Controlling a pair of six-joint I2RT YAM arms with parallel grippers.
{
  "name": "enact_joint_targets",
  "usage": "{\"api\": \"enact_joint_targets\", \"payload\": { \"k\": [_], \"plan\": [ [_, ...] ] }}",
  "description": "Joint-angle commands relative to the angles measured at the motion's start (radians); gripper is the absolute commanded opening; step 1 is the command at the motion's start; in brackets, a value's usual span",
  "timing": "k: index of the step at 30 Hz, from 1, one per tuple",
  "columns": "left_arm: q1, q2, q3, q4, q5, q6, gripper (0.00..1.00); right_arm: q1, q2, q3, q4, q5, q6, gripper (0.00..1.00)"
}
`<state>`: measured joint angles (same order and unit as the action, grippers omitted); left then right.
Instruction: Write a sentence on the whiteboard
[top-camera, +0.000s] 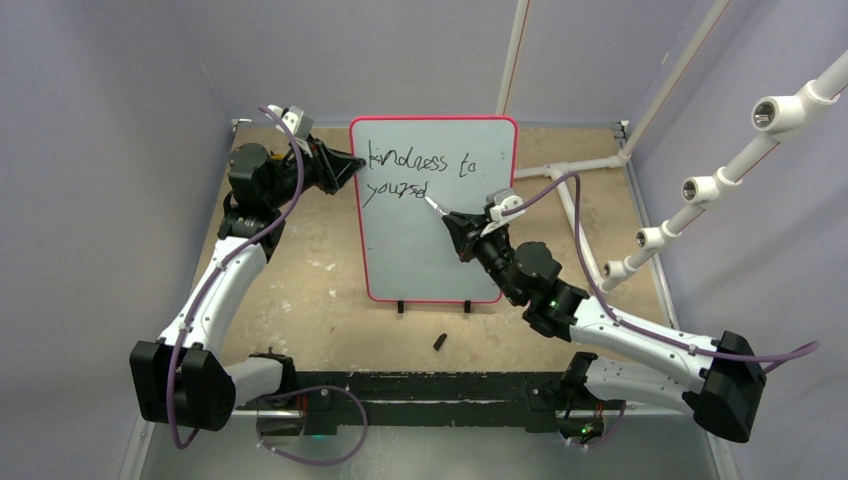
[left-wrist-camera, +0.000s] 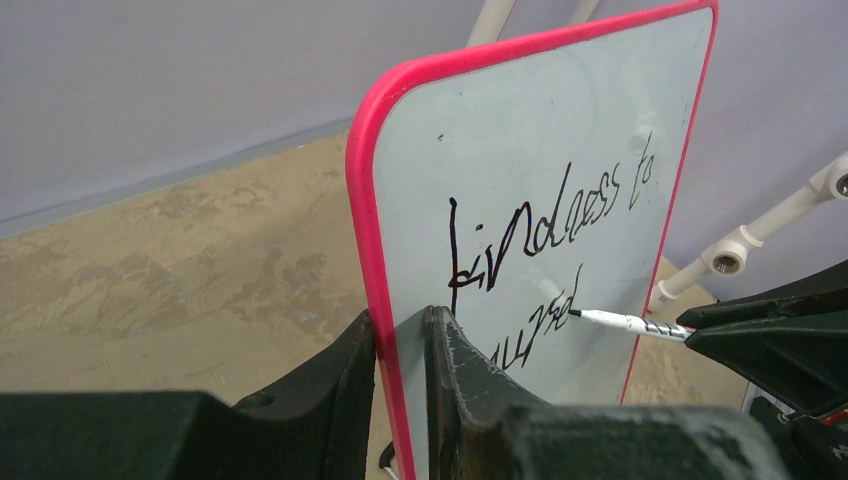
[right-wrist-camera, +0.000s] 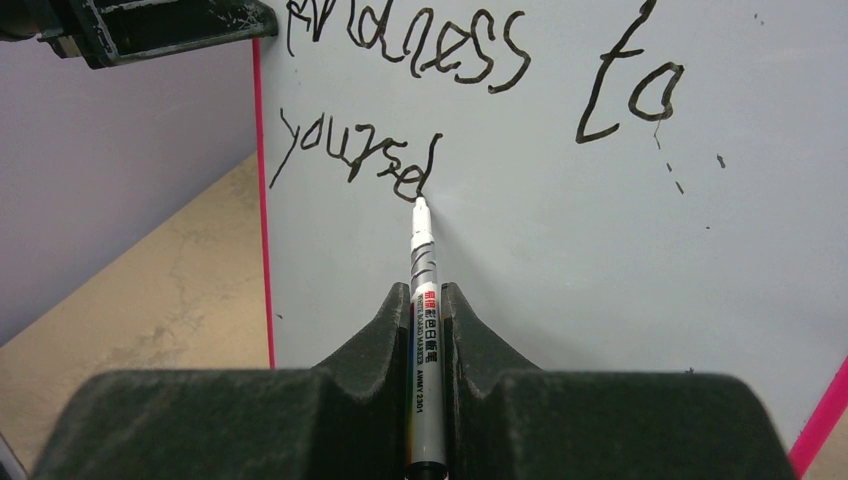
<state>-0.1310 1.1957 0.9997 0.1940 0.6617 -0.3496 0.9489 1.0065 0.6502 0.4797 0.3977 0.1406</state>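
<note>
Pinching the marker (right-wrist-camera: 422, 250) hard, the right gripper (right-wrist-camera: 427, 297) has both jaws pressed flat on the barrel, nib pointing forward. The nib is touching the whiteboard (right-wrist-camera: 600, 300), right at the foot of the last stroke on the second line. Contact made, pen on the surface!

Out from there, the sentence (top-camera: 415, 172) sits in the whiteboard's upper half. The top line reads "kindness to", and beneath it is something like "yoursel". By my reading that word is unfinished, so we are mid-word with more to come.

Over at the whiteboard's left edge, the left gripper (left-wrist-camera: 400, 330) is clamped on the red-pink rim, one finger in front and one behind. It is steadying the upright panel.

What does this stroke call for? I'd say light, even pressure, so the nib drags ink without shoving the whiteboard back on its feet. That left clamp has to stay firm against the push. The lettering drifts a little, so a level baseline matters. There is bare surface to the right of the nib and below it for the remaining words.

On the table (top-camera: 300, 290), just in front of the whiteboard's feet, lies a small dark object (top-camera: 440, 342). It could be the cap, though I cannot tell for sure.
</note>
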Motion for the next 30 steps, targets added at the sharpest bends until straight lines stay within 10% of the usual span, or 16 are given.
{"api": "enact_joint_targets", "payload": {
  "k": [1,30],
  "plan": [
    [-0.002,0.007,-0.013,-0.01,0.008,0.003,0.0,-0.005,-0.031,-0.006,-0.038,0.042,0.005,0.0],
    [-0.002,0.009,-0.013,-0.009,0.009,0.003,0.0,-0.006,-0.015,0.051,0.07,0.116,-0.105,0.0]
  ]
}}
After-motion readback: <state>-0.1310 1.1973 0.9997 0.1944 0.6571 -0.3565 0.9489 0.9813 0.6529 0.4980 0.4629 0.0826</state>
